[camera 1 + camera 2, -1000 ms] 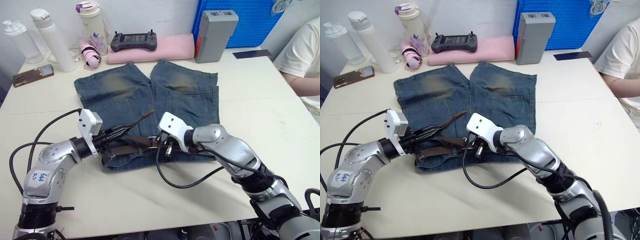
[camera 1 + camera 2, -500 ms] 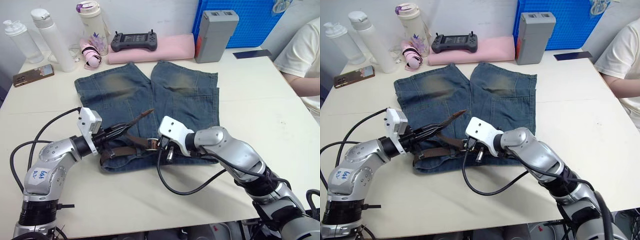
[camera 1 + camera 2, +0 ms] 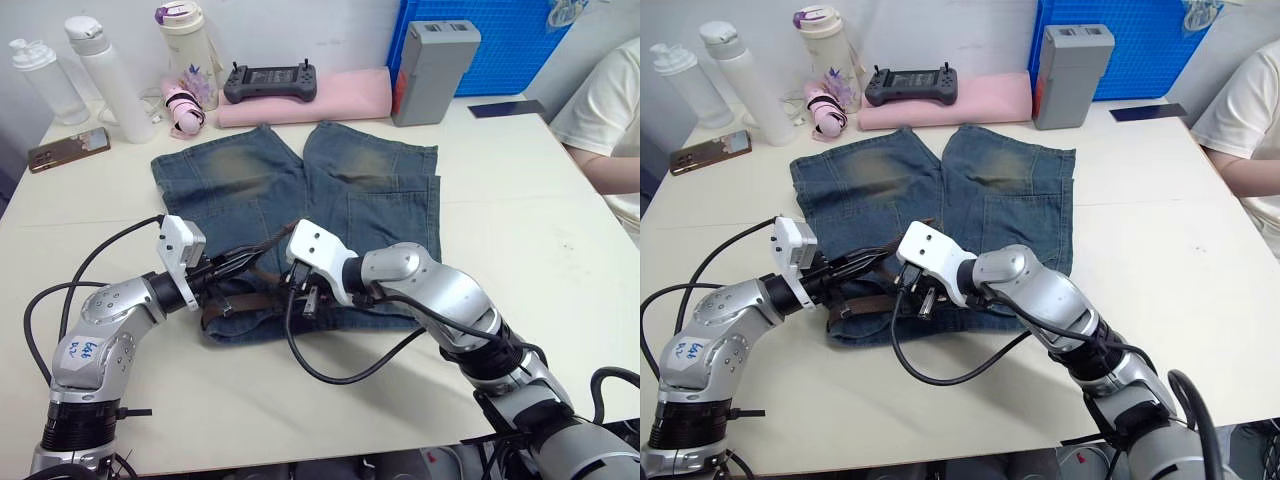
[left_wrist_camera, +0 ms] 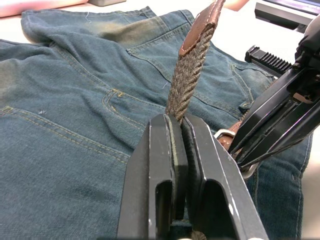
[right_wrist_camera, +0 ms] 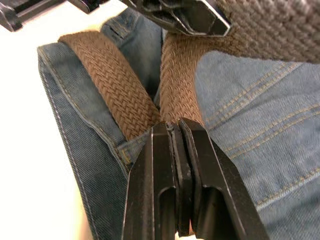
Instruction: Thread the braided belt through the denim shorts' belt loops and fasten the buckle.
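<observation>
Your left gripper (image 4: 176, 122) clamps dark-brown braided belt (image 4: 188, 70) (tapered tip raised) over faded blue denim shorts (image 3: 370, 190); right gripper (image 5: 170, 128) pinches belt at waistband.

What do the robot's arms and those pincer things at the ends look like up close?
Both arms are rounded silver-grey metal shells with black joints. Each wrist carries a white boxy block, and thick black cables loop from it back along the arm. The left arm wears a white sticker with blue handwriting. The left tool and right tool each end in two flat, black, tapered fingers.
</observation>
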Robot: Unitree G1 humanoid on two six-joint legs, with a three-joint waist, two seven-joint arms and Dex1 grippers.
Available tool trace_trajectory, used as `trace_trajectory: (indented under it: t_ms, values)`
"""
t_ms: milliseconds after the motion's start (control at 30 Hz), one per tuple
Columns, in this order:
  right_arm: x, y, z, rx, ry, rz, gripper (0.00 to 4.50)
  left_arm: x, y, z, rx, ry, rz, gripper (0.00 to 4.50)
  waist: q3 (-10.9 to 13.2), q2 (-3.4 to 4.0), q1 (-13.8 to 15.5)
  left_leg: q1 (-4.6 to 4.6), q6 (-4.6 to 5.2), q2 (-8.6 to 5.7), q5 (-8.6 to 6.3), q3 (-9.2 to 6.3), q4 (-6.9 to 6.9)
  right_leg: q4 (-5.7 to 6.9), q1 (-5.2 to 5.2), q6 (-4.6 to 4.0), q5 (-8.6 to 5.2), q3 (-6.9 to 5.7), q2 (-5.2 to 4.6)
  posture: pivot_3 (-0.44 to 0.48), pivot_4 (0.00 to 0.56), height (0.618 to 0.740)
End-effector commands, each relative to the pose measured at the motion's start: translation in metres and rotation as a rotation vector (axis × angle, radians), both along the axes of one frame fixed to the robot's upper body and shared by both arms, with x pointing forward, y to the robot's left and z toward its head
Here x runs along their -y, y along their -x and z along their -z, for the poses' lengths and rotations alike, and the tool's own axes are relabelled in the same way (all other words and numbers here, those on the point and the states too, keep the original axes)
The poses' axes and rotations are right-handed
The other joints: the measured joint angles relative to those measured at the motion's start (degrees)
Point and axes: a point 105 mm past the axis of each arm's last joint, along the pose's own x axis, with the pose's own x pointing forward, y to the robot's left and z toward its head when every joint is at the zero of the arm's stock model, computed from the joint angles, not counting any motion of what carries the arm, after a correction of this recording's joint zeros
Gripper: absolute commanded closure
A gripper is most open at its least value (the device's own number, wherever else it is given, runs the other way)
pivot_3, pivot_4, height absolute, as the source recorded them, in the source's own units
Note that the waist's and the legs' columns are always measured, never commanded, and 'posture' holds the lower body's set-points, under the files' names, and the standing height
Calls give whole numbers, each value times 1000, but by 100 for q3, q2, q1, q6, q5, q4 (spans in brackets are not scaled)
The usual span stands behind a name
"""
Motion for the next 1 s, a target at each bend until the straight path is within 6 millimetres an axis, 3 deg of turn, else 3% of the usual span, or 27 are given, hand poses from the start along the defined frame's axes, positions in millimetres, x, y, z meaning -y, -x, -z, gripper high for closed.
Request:
trace_trajectory:
  t_ms: [33, 267, 633, 1000]
  values:
    - [43, -12, -17, 66, 11, 91, 4245, 3, 3, -11, 55, 1, 14, 4500, 0, 0, 1, 0, 0, 0, 0, -1, -1, -1, -1, 0, 0, -1, 0, 0, 150, 705]
    - [48, -4, -5, 33, 43, 79, 4245, 4, 3, -11, 53, -1, 16, 4500, 0, 0, -7, -3, 0, 1, 0, 0, -5, -4, -3, 0, 0, -3, 2, 0, 150, 705]
    - [44, -8, 16, 10, 80, 110, 4245, 4, 4, -11, 53, -4, 18, 4500, 0, 0, 7, -3, 0, 0, 0, 2, -1, -4, -3, 1, 0, 0, 0, 0, 150, 705]
    - [19, -9, 14, 15, 43, 68, 4245, 5, 4, -12, 56, -1, 18, 4500, 0, 0, -1, -3, 0, 1, 0, 3, -1, -3, -3, 0, 0, 0, 1, 0, 150, 705]
